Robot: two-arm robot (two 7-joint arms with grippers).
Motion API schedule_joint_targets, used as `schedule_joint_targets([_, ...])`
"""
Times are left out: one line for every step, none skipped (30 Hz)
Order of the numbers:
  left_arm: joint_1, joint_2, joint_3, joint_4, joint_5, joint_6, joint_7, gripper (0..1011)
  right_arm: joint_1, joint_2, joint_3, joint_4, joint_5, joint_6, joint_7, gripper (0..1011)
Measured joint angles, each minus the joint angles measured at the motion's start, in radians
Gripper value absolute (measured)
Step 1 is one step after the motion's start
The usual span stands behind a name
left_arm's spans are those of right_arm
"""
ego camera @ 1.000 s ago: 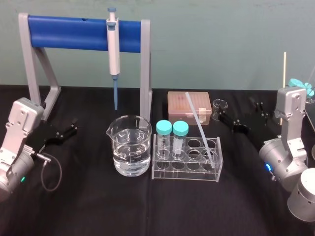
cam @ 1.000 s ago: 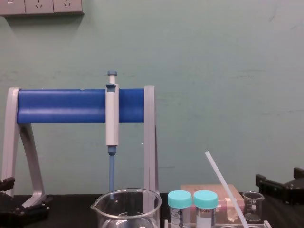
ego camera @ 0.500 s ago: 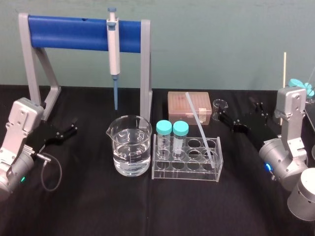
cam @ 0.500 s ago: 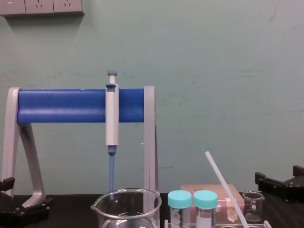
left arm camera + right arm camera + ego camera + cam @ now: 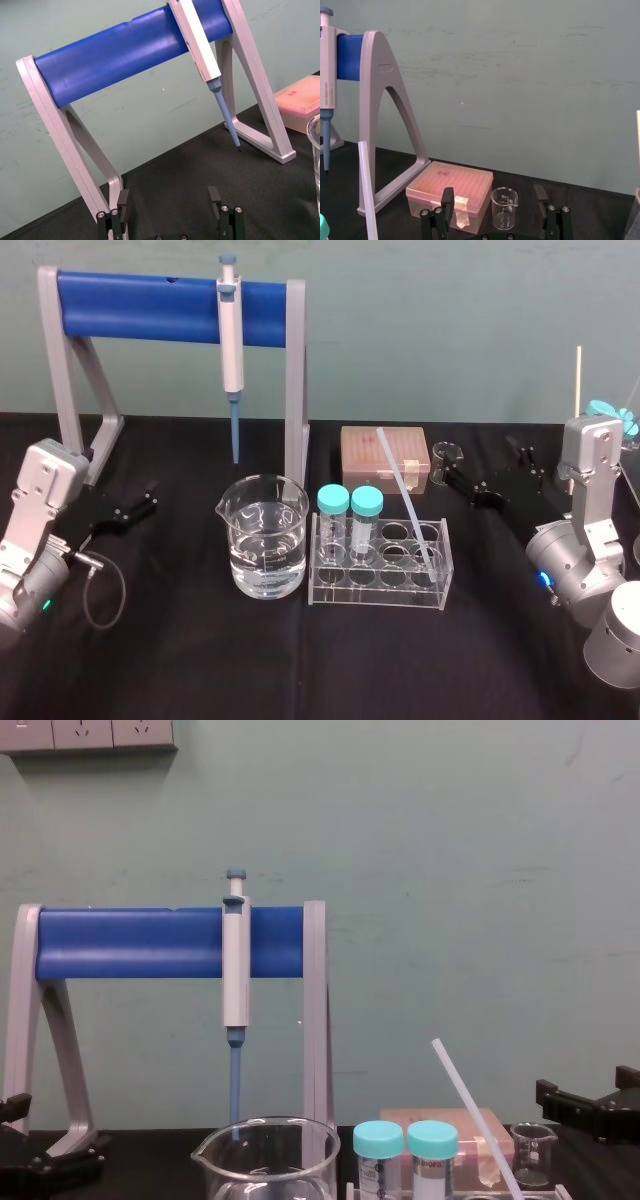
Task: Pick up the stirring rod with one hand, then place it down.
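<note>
At three o'clock, black right gripper gapes empty; black left gripper likewise at nine.
Thin translucent-white stirring rod leans in clear plastic rack.

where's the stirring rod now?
Head view, right of centre: stirring rod leans in the right end of the clear rack, top tilted toward the pink tip box.

Pipette hangs on blue stand; water beaker sits beside tube rack.
</note>
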Motion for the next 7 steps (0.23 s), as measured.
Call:
schedule_joint_targets([0.0, 0.0, 0.0, 0.0, 0.0, 0.0, 0.0, 1000, 0.0, 0.0, 0.0, 0.0, 0.0, 0.0, 0.0, 1003])
schedule_joint_targets([0.0, 0.0, 0.0, 0.0, 0.0, 0.0, 0.0, 1000, 0.0, 0.0, 0.0, 0.0, 0.0, 0.0, 0.0, 1003])
schedule_joint_targets([0.0, 0.0, 0.0, 0.0, 0.0, 0.0, 0.0, 1001, 0.0, 0.0, 0.0, 0.0, 0.0, 0.0, 0.0, 1003])
schedule_joint_targets([0.0, 0.0, 0.0, 0.0, 0.0, 0.0, 0.0, 1000, 0.0, 0.0, 0.0, 0.0, 0.0, 0.0, 0.0, 1003])
schedule_joint_targets([0.0, 0.0, 0.0, 0.0, 0.0, 0.0, 0.0, 1000, 0.001, 0.0, 0.0, 0.0, 0.001, -0.001, 0.001, 1003])
schedule_joint_targets([0.0, 0.0, 0.0, 0.0, 0.0, 0.0, 0.0, 1000, 0.001, 0.0, 0.0, 0.0, 0.001, -0.001, 0.001, 1003])
schedule_joint_targets([0.0, 0.0, 0.0, 0.0, 0.0, 0.0, 0.0, 1000, 0.001, 0.0, 0.0, 0.0, 0.001, -0.001, 0.001, 1003])
